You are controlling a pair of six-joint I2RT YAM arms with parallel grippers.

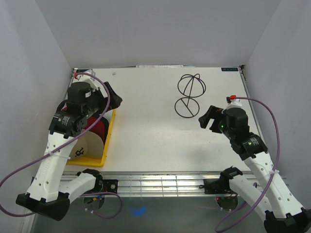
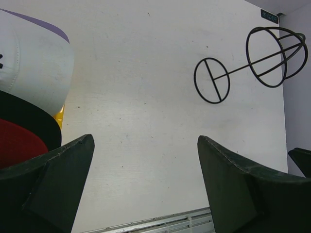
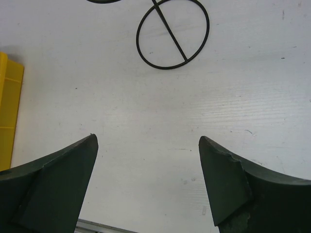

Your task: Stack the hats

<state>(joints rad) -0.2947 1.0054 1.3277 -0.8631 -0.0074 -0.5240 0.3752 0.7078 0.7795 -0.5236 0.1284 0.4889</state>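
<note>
The hats lie together in a yellow bin [image 1: 108, 141] at the table's left. In the top view I see a red hat [image 1: 98, 129] and a beige hat [image 1: 86, 144] with a black logo; my left arm hides the rest. The left wrist view shows a white cap [image 2: 34, 68], a lavender edge [image 2: 41, 24], a black cap [image 2: 29, 121] and a red cap [image 2: 14, 145] layered at its left edge. My left gripper [image 1: 114, 97] [image 2: 146, 141] is open and empty, above the bin's far right corner. My right gripper [image 1: 205, 119] [image 3: 148, 141] is open and empty over bare table.
A black wire stand of loops [image 1: 190, 94] lies on the table at the back right, just beyond my right gripper; it shows in the left wrist view [image 2: 252, 53] and the right wrist view [image 3: 172, 34]. The bin's edge [image 3: 9, 111] is far left of the right gripper. Grey walls enclose the table.
</note>
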